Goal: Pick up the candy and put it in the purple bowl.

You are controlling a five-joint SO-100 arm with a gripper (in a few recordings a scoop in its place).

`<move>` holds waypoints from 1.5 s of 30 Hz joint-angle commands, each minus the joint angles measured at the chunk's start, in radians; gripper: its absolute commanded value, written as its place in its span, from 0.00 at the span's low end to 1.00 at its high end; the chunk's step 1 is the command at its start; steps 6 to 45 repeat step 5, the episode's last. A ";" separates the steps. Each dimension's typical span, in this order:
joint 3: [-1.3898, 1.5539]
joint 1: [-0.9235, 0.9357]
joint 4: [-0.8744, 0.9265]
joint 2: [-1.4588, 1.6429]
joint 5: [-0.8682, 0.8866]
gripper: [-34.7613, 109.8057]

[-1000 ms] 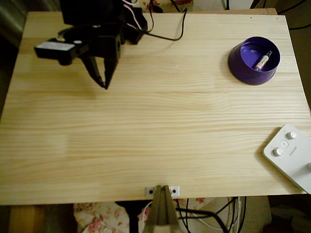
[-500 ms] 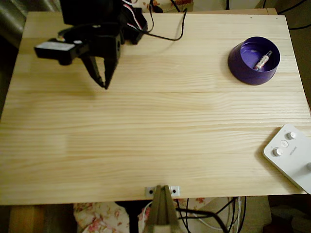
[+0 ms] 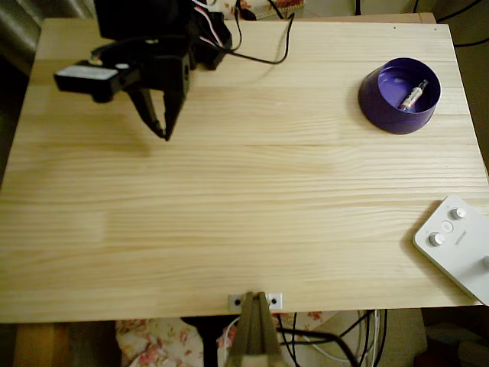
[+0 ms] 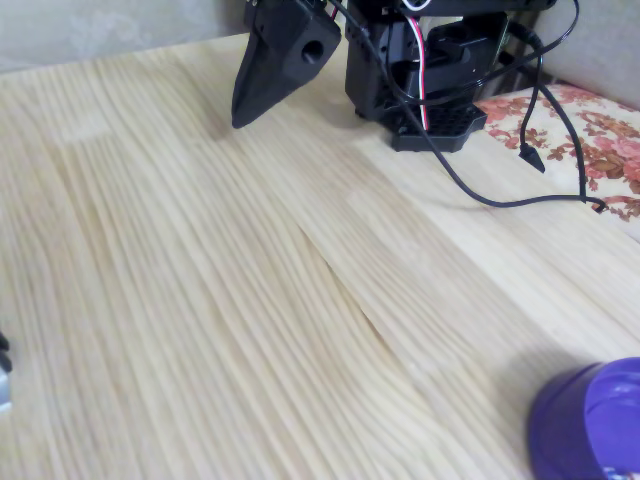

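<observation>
A pale wooden desk (image 3: 244,199) is seen from overhead, its plank grain running left to right. At its upper left corner the black arm (image 3: 149,34) is folded close to its base, with the end effector (image 3: 163,131) pointed down at bare wood, its two dark fingers drawn together to a narrow tip and nothing held between them. In the fixed view the same end effector (image 4: 243,116) is shown as a closed black wedge just above the desk surface, with red, white and black cables (image 4: 480,150) trailing from the base toward the flowered cloth (image 4: 590,130) beyond the desk edge.

Well apart from it, at the upper right of the overhead view, the purple bowl (image 3: 380,99) is set upright on the desk; only its rounded side (image 4: 570,420) is caught at the lower right of the fixed view. At the right edge a white controller (image 3: 462,248) with round knobs is laid, overhanging the desk.

Smallest of all, the candy (image 3: 413,95) is found lying inside the bowl, slanted against the glossy inner slope. The task is judged complete as things lie. The candy is judged to be very light, its wrapper crinkly and likely slippery; were it to be taken up again, its firm middle would be gripped across the short width rather than by the thin twisted ends.
</observation>
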 commanded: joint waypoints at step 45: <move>-0.005 0.018 0.003 0.014 -0.003 0.23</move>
